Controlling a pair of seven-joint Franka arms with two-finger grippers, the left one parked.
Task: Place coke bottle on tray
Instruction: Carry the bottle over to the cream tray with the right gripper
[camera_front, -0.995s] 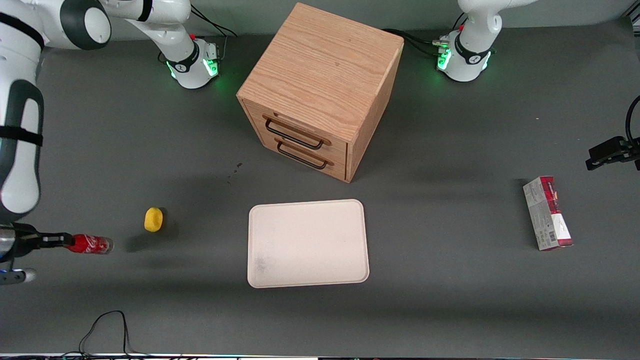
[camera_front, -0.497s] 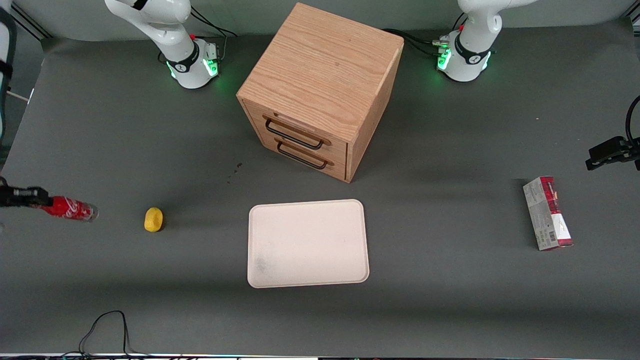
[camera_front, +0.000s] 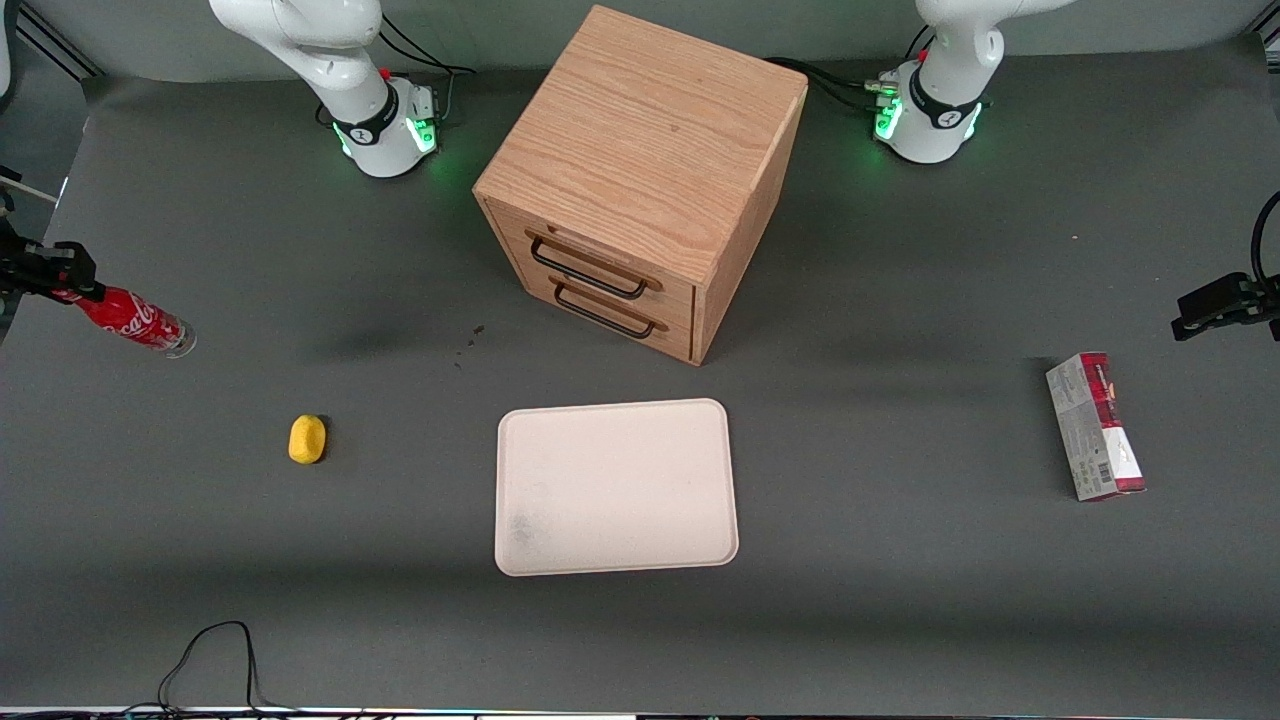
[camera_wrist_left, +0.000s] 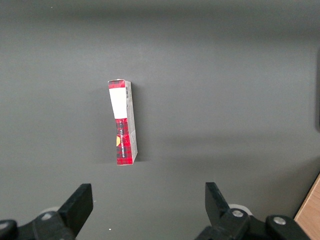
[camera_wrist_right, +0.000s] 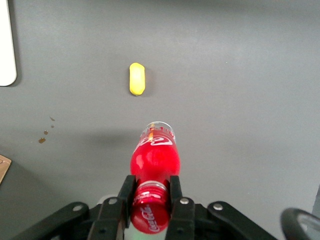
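The coke bottle, slim and red with white script, hangs upright in the air at the working arm's end of the table. My right gripper is shut on its red cap. In the right wrist view the gripper clamps the neck and cap of the coke bottle, whose clear base points away toward the table. The cream tray lies flat near the middle of the table, nearer the front camera than the cabinet. A corner of the tray shows in the right wrist view.
A yellow lemon-like object lies between the bottle and the tray; it also shows in the right wrist view. A wooden drawer cabinet stands above the tray. A red-and-grey carton box lies toward the parked arm's end.
My gripper has lifted the coke bottle off the table and carried it up and away from the front camera, keeping it base-down. The lemon and tray have not moved.
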